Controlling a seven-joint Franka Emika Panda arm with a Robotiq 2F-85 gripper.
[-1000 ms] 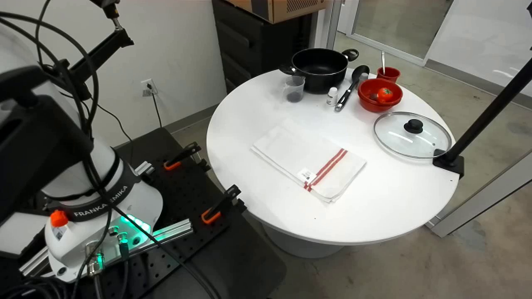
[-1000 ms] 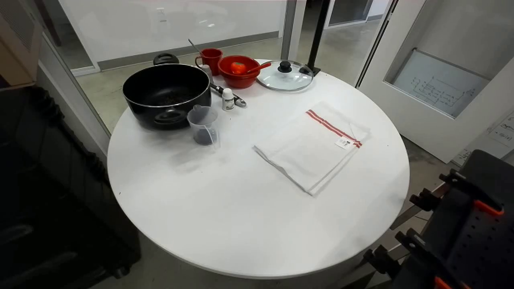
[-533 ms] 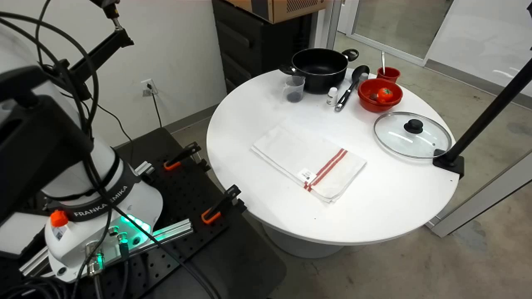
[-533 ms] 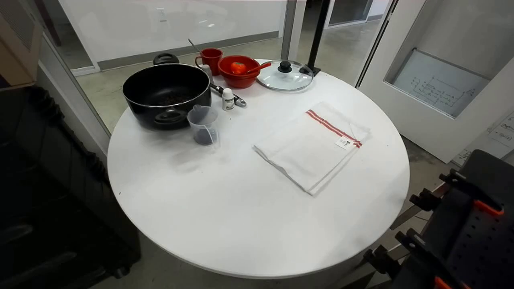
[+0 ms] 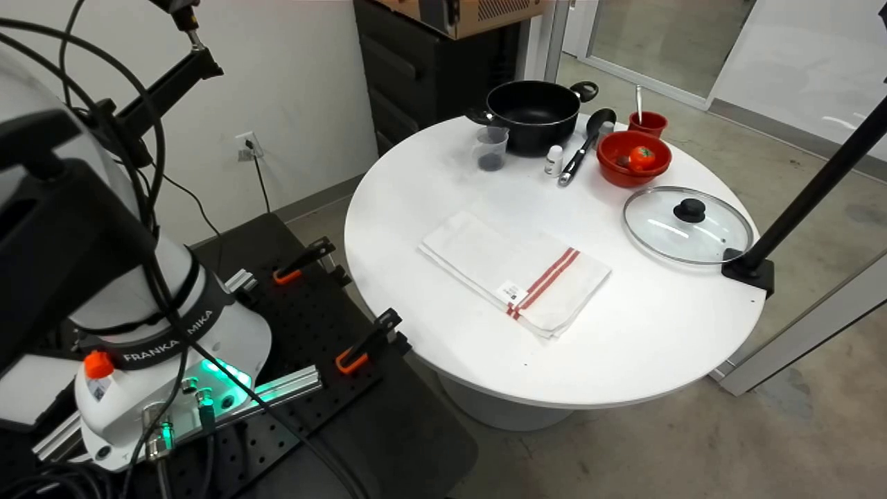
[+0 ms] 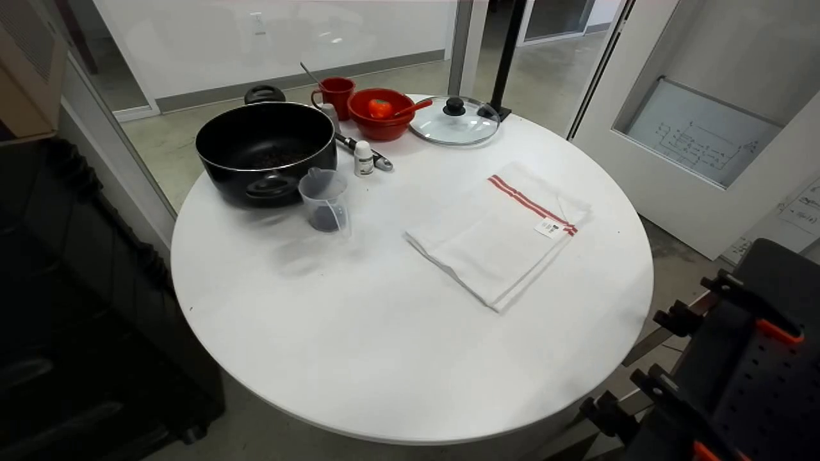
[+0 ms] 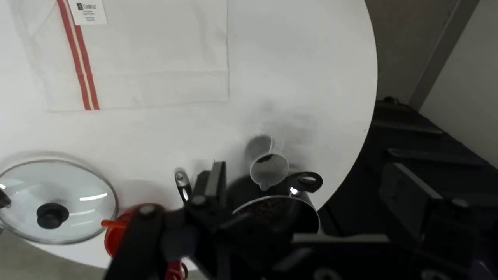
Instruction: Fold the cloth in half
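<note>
The robot arm (image 5: 177, 263), at the left in an exterior view, has shifted slightly since the earlier frame, while the round white table (image 6: 359, 365) bears the red-striped cloth (image 7: 155, 50), flat at the wrist view's upper left, and the gripper (image 7: 311, 175), fingers spread apart, occupies its lower part.

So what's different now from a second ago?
A dark piece, probably part of the gripper, has come into sight at the top edge of an exterior view, before the cardboard box. Nothing on the table was grasped or released: cloth, pot, lid and red bowl stayed put.
</note>
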